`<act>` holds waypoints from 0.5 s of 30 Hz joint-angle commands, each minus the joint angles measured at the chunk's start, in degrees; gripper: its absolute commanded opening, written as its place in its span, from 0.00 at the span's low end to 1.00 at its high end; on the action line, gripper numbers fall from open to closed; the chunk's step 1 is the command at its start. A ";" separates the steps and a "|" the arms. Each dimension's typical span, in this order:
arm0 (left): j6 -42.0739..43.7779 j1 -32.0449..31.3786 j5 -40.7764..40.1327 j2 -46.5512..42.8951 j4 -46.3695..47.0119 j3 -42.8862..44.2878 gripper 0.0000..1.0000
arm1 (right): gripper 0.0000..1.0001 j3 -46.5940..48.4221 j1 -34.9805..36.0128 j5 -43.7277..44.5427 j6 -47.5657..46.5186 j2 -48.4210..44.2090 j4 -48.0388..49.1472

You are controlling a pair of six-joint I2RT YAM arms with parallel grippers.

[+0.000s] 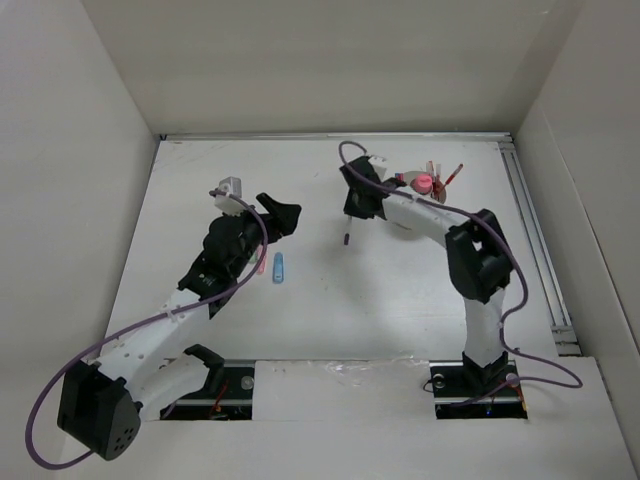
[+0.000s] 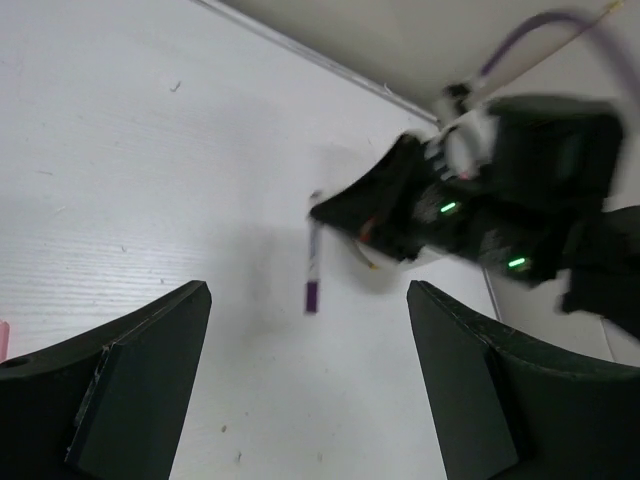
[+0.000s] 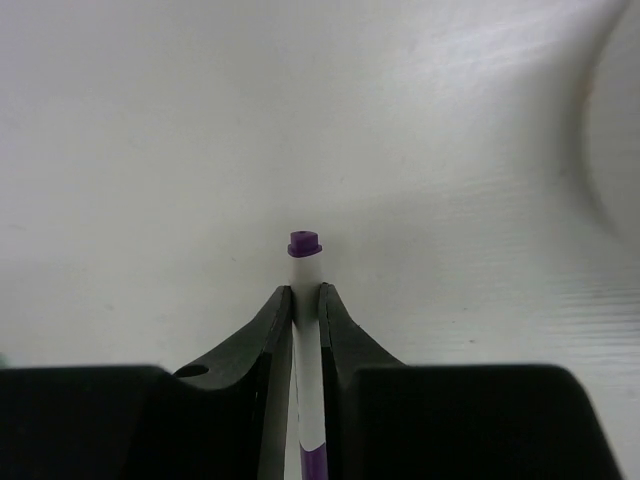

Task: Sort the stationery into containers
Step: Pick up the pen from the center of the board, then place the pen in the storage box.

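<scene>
All three views show the right gripper (image 3: 306,296) pinched tight on a slim white purple-tipped pen (image 3: 305,262), over the white table (image 1: 330,320). The left gripper (image 2: 308,292) gapes wide, empty. The round white plastic tub (image 1: 436,192) is mostly hidden behind the right arm.

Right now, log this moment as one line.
right jaws: shut on purple-capped white pen | left jaws: open, empty | blue piece: loose on table | red pens: upright beyond right arm
</scene>
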 commanded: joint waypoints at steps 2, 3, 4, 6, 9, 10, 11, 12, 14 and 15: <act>1.32 0.21 4.44 3.87 3.87 0.37 0.77 | 0.00 -0.28 -5.42 4.27 1.24 -16.24 11.92; 1.32 0.21 6.10 5.88 3.87 1.42 0.77 | 0.00 -0.97 -6.56 8.72 1.24 -17.74 13.06; 1.84 0.21 7.07 6.94 3.34 1.95 0.77 | 0.00 -1.94 -6.57 11.81 1.24 -18.97 15.51; 1.85 0.21 9.53 8.61 3.34 2.83 0.76 | 0.00 -3.00 -7.88 17.79 0.36 -21.70 17.37; 1.85 0.21 10.68 10.55 4.39 2.83 0.75 | 0.00 -5.90 -9.38 28.69 -1.74 -23.37 22.47; 1.85 0.21 11.21 10.56 4.39 2.83 0.75 | 0.00 -6.60 -10.08 32.89 -2.27 -23.38 23.78; 1.85 0.21 11.21 10.56 4.92 2.83 0.75 | 0.00 -8.17 -10.09 34.67 -3.14 -23.38 27.19; 1.85 0.21 11.21 10.56 4.92 2.83 0.75 | 0.00 -8.97 -10.09 36.35 -5.42 -23.38 29.23; 1.85 0.21 11.21 10.56 5.45 2.83 0.75 | 0.00 -9.51 -10.09 39.25 -7.80 -23.38 32.22; 2.37 0.21 11.21 10.56 5.45 2.83 0.75 | 0.00 -9.51 -10.09 39.87 -9.99 -22.34 33.97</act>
